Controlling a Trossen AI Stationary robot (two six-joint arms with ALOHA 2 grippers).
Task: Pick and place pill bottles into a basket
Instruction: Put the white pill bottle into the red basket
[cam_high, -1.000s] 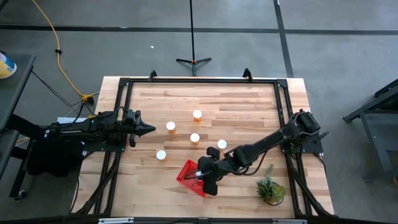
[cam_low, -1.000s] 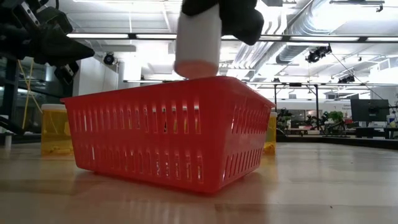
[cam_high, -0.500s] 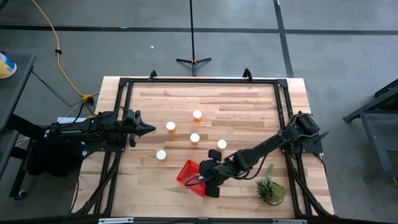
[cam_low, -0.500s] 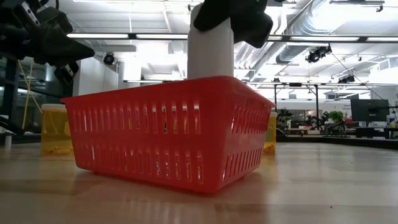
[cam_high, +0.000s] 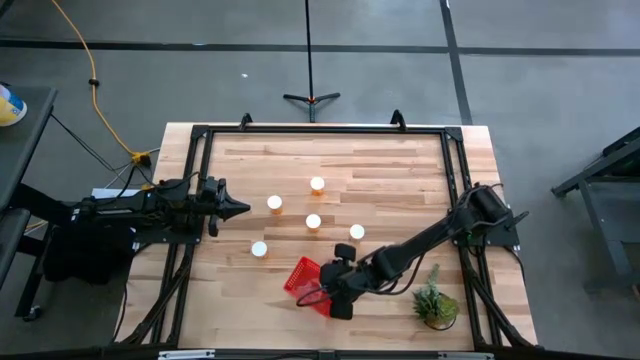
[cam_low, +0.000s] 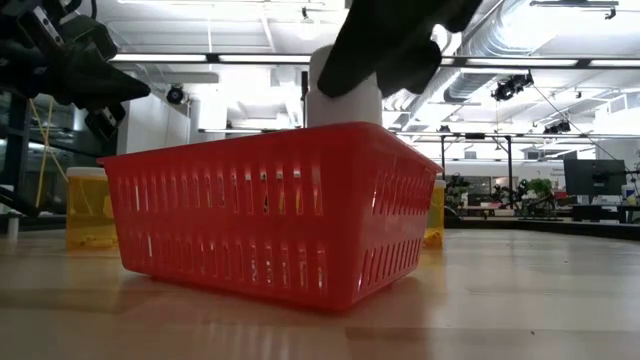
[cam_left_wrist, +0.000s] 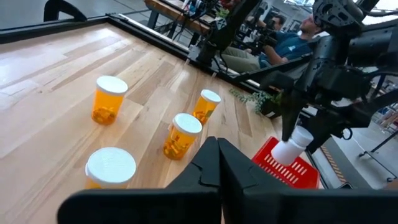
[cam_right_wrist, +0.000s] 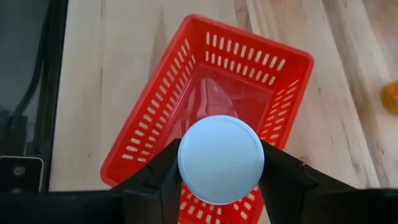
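My right gripper (cam_high: 331, 291) is shut on a pill bottle (cam_low: 345, 92) that looks white and hangs over the red mesh basket (cam_high: 303, 277) near the table's front edge. In the low view the bottle's lower end is hidden behind the basket (cam_low: 260, 215) wall. In the right wrist view its round white end (cam_right_wrist: 221, 159) sits between my dark fingers (cam_right_wrist: 155, 180), above the basket (cam_right_wrist: 261, 48) floor. Several orange pill bottles with white caps (cam_high: 313, 221) stand mid-table. My left gripper (cam_high: 236, 208) is shut and empty at the left side, pointing toward them.
A green potted plant (cam_high: 435, 304) stands at the front right, close to the right arm. A black frame (cam_high: 320, 130) rims the table. In the left wrist view a seated person (cam_left_wrist: 292, 43) shows beyond the table. One orange bottle (cam_right_wrist: 390, 98) shows at the right wrist view's edge.
The right gripper has lowered the bottle from above the basket's rim down into the basket. The left arm has not moved.
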